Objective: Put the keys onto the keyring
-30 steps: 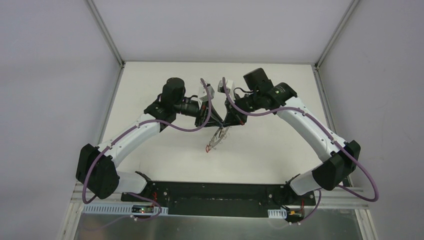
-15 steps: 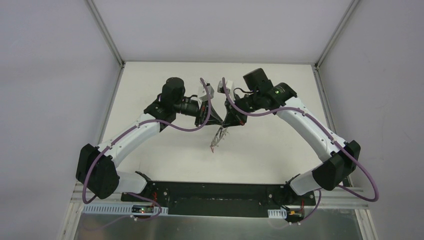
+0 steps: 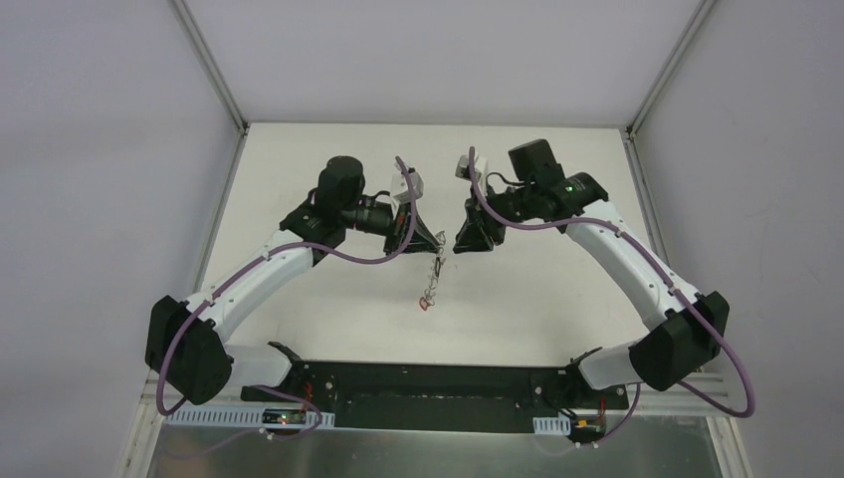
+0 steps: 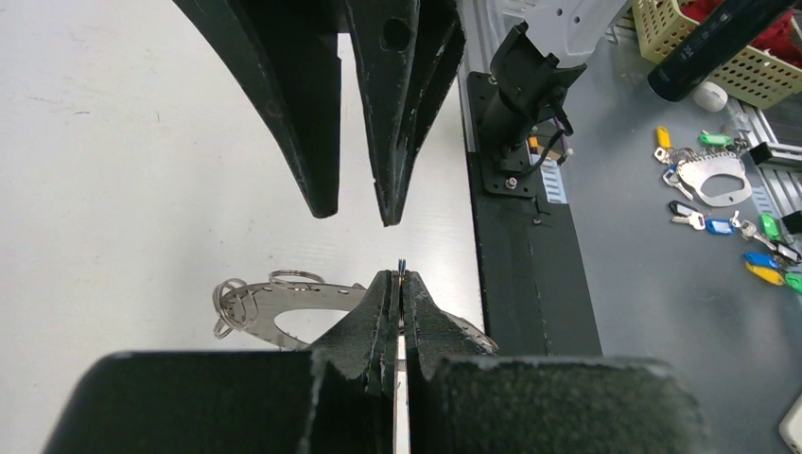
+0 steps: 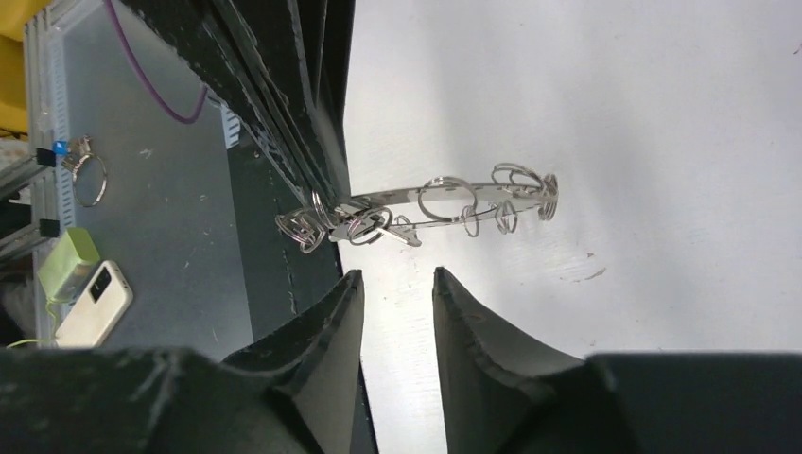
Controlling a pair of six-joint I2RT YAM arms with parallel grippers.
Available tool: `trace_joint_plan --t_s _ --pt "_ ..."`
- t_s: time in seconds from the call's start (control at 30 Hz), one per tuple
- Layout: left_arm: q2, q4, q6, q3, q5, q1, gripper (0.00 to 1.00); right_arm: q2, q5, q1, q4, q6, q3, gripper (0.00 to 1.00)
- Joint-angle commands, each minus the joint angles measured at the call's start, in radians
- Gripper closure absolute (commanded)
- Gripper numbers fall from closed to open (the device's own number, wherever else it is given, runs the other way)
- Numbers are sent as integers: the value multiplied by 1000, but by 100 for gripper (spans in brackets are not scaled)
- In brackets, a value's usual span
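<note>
Left fingers (image 4: 383,312) are pressed together on the edge of the wide flat grey metal keyring (image 4: 284,301), which has little wire loops round its rim. They hold it up over the middle of the white worktop (image 4: 113,189), and the ring hangs toward the near side. Right fingers (image 5: 340,312) are spread apart and hold nothing. They sit just to the right of the ring, close but not touching it.

A tiny red spot (image 3: 425,302) shows at the low end of the ring in the top view. It may be the key with the red head, but it is too small to be sure.

I think this is the step between keys. The left fingers hold the ring steady and the right fingers are free. Next, the right fingers need to close on the ring again beside the left ones, to regrip or turn it. The loops are thin, so the ring must not swing.
</note>
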Motion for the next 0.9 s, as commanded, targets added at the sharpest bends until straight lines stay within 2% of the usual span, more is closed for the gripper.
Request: trace_joint_plan --t_s 0.0,0.13,0.33,0.5,0.7,0.87 --pt "-49 85 -63 3 36 -3 100 -63 -135 -25 88 -8 -56 61" --pt "-53 199 -191 -27 26 -3 100 -59 -218 -28 102 -17 -74 54" --pt "-43 392 -344 -73 6 -3 100 -65 -252 -27 178 26 -127 49" --pt "-41 405 -361 -74 1 -3 100 -60 -264 -23 208 38 -150 49" --pt "-34 437 -382 -81 -1 -3 100 -45 -283 -19 208 42 -147 63" --pt "-27 454 -397 -83 -8 -3 100 -34 -292 -13 208 51 -141 85"
